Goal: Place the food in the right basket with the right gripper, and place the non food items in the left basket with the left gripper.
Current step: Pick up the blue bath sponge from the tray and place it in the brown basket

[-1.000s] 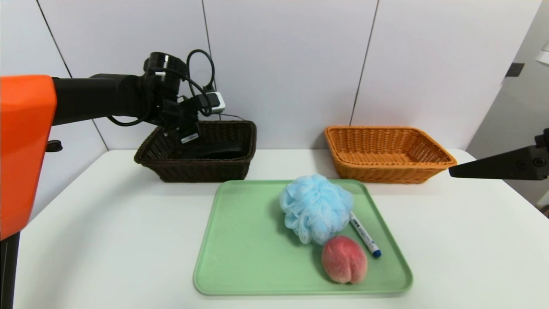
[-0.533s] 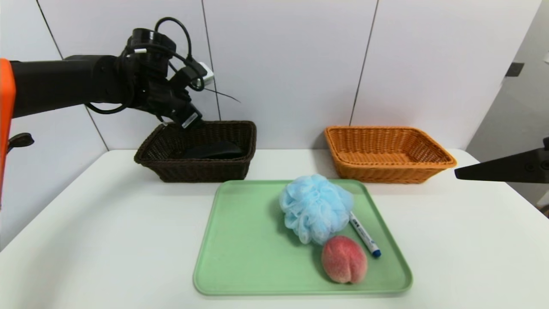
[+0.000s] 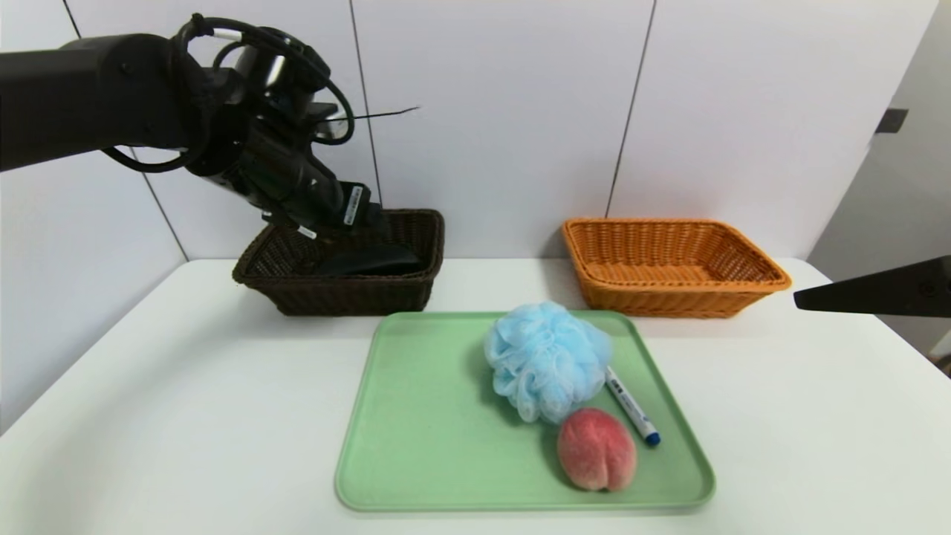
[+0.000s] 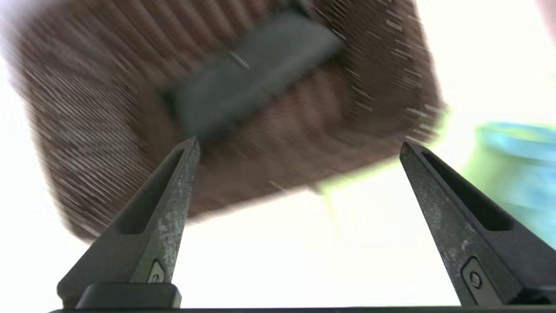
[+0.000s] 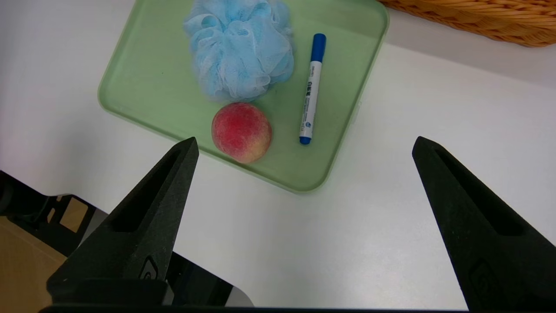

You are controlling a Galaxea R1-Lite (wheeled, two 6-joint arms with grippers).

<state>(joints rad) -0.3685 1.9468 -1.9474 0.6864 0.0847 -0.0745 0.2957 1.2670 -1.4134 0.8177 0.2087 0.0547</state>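
Left gripper (image 4: 299, 148) above the dark left basket (image 3: 297, 293), fingers spread wide, holding nothing; a black case (image 4: 247, 74) lies in the basket beyond its tips. Right gripper (image 5: 304, 143) at the table's right edge, fingers wide apart, empty. Ahead of it on the green tray (image 5: 143, 69): peach (image 5: 241, 131), blue pouf (image 5: 239, 48), marker (image 5: 311, 89). Orange right basket (image 3: 743, 293) beyond.

A white table (image 3: 186, 416) stands against a wall of big pale panels (image 3: 490, 111), with thin dark seams between them. On the far right another grey wall (image 3: 903, 186) carries a small dark fitting (image 3: 891, 120). The light is even and soft. Below the table edge, a brown floor (image 5: 21, 269) shows.
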